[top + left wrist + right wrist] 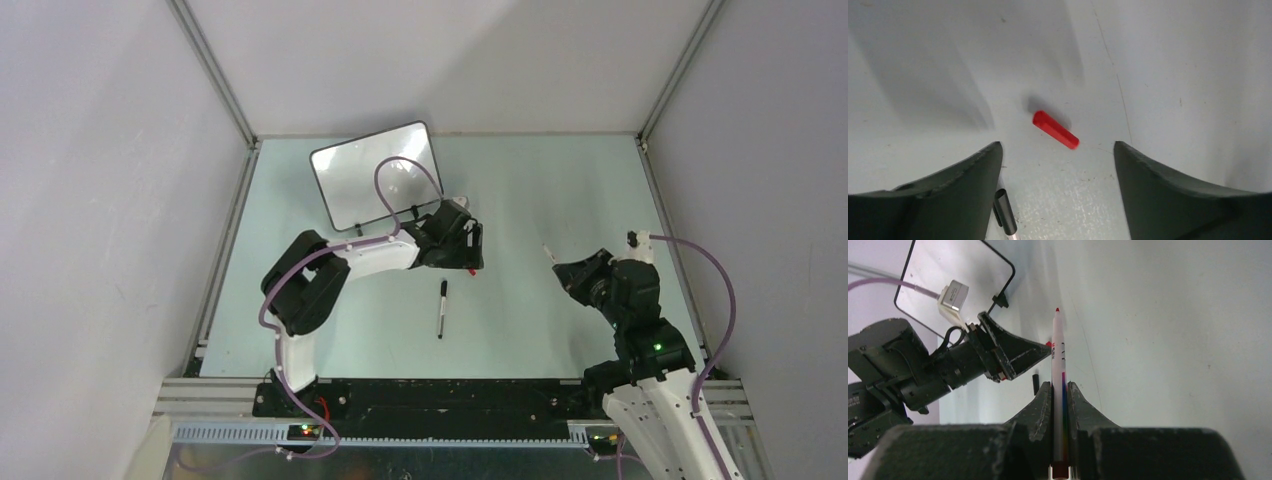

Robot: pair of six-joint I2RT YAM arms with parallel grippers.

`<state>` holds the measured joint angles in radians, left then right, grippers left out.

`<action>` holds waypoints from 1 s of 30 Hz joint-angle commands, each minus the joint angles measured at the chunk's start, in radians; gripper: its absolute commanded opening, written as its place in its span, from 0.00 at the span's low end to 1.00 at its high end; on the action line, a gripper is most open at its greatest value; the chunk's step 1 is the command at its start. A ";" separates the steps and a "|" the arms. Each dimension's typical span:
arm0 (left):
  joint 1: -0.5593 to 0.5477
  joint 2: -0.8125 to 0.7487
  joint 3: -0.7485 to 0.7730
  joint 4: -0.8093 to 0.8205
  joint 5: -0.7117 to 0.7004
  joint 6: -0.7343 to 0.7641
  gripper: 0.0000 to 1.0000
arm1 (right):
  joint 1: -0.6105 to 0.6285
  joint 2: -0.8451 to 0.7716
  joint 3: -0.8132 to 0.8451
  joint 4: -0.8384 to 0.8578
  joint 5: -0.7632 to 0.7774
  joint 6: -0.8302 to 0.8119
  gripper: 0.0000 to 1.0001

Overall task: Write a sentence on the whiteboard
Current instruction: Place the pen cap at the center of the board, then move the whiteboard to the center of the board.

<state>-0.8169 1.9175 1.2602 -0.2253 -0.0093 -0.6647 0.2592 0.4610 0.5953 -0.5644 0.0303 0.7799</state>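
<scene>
The whiteboard point(370, 172) stands at the back left, black-framed, and no sentence shows on its glossy face. It also shows in the right wrist view as the whiteboard point(955, 270). My right gripper point(1060, 386) is shut on a white marker point(1057, 355) with its red tip bare and pointing away. In the top view the right gripper point(565, 272) hovers right of centre. My left gripper point(1057, 150) is open just above the table, and a red cap point(1055, 129) lies loose on the surface ahead of its fingers. The left gripper point(472, 246) is below the board's right foot.
A second pen point(441, 308) with a black cap lies on the table near the front, beside the left finger as the pen point(1005, 212). A purple cable point(405, 175) loops over the board's face. Grey walls close in the table on three sides.
</scene>
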 commanded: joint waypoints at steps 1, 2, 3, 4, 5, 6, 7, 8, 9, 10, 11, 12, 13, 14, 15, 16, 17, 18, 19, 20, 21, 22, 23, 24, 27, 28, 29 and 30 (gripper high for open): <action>-0.005 -0.093 0.017 -0.022 -0.096 0.041 0.91 | -0.005 0.000 0.037 0.046 -0.082 -0.072 0.00; -0.002 -0.125 0.012 -0.026 -0.123 0.047 0.97 | -0.006 0.002 0.037 0.054 -0.103 -0.080 0.00; -0.001 -0.162 0.002 -0.032 -0.138 0.057 0.98 | -0.007 0.005 0.037 0.069 -0.113 -0.095 0.00; 0.000 -0.185 -0.006 -0.036 -0.175 0.062 0.99 | -0.007 0.006 0.037 0.079 -0.129 -0.101 0.00; 0.003 -0.234 -0.026 -0.039 -0.192 0.071 0.99 | -0.008 0.007 0.036 0.083 -0.133 -0.116 0.00; 0.012 -0.259 -0.040 -0.038 -0.223 0.076 0.99 | -0.008 0.004 0.036 0.090 -0.130 -0.122 0.00; 0.020 -0.316 -0.074 -0.032 -0.235 0.084 0.99 | -0.008 0.002 0.035 0.093 -0.126 -0.137 0.00; 0.042 -0.345 -0.095 -0.025 -0.247 0.087 1.00 | -0.008 0.001 0.035 0.103 -0.124 -0.145 0.00; 0.056 -0.410 -0.145 0.001 -0.235 0.097 0.99 | -0.008 0.001 0.034 0.109 -0.129 -0.164 0.00; 0.094 -0.445 -0.172 0.016 -0.221 0.101 1.00 | -0.007 0.006 0.034 0.125 -0.137 -0.171 0.00; 0.150 -0.507 -0.232 0.061 -0.162 0.112 0.99 | -0.008 0.010 0.034 0.132 -0.142 -0.182 0.00; 0.180 -0.541 -0.261 0.111 -0.129 0.127 0.99 | -0.009 0.019 0.034 0.145 -0.162 -0.190 0.00; 0.248 -0.611 -0.320 0.133 -0.085 0.134 0.99 | -0.008 0.025 0.034 0.152 -0.175 -0.193 0.00; 0.283 -0.677 -0.352 0.177 -0.073 0.149 0.99 | -0.008 0.039 0.034 0.165 -0.201 -0.194 0.00; 0.343 -0.713 -0.408 0.205 -0.054 0.158 0.99 | -0.008 0.054 0.034 0.178 -0.226 -0.193 0.00; 0.374 -0.778 -0.437 0.259 -0.042 0.188 0.99 | -0.008 0.062 0.034 0.185 -0.237 -0.191 0.00; 0.427 -0.811 -0.494 0.287 -0.016 0.205 0.99 | -0.008 0.076 0.034 0.202 -0.262 -0.192 0.00; 0.450 -0.870 -0.541 0.341 -0.003 0.231 1.00 | -0.008 0.083 0.033 0.210 -0.275 -0.194 0.00; 0.498 -0.894 -0.561 0.363 -0.001 0.240 0.99 | -0.009 0.094 0.033 0.226 -0.303 -0.195 0.00; 0.523 -0.933 -0.597 0.401 0.039 0.238 0.99 | -0.008 0.099 0.033 0.235 -0.319 -0.206 0.00; 0.581 -0.944 -0.612 0.418 0.058 0.233 0.99 | -0.009 0.105 0.032 0.255 -0.350 -0.212 0.00; 0.608 -0.956 -0.643 0.462 0.094 0.215 0.98 | -0.009 0.106 0.032 0.264 -0.362 -0.220 0.00; 0.667 -0.954 -0.655 0.505 0.113 0.207 0.98 | -0.009 0.104 0.032 0.280 -0.379 -0.227 0.00; 0.697 -0.942 -0.670 0.523 0.151 0.195 0.98 | -0.008 0.100 0.032 0.287 -0.385 -0.230 0.00; 0.796 -0.893 -0.669 0.565 0.166 0.187 0.98 | -0.008 0.082 0.032 0.304 -0.390 -0.240 0.00; 0.826 -0.859 -0.658 0.571 0.176 0.187 0.98 | -0.009 0.077 0.033 0.305 -0.384 -0.240 0.00; 0.845 -0.842 -0.653 0.593 0.184 0.185 0.98 | -0.008 0.075 0.032 0.306 -0.381 -0.241 0.00; 0.875 -0.808 -0.645 0.612 0.206 0.182 0.98 | -0.008 0.074 0.032 0.307 -0.379 -0.241 0.00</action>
<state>-0.0200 1.0351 0.5907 0.2489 0.1059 -0.4885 0.2535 0.5541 0.5957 -0.3260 -0.3199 0.5667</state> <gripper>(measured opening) 0.985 0.136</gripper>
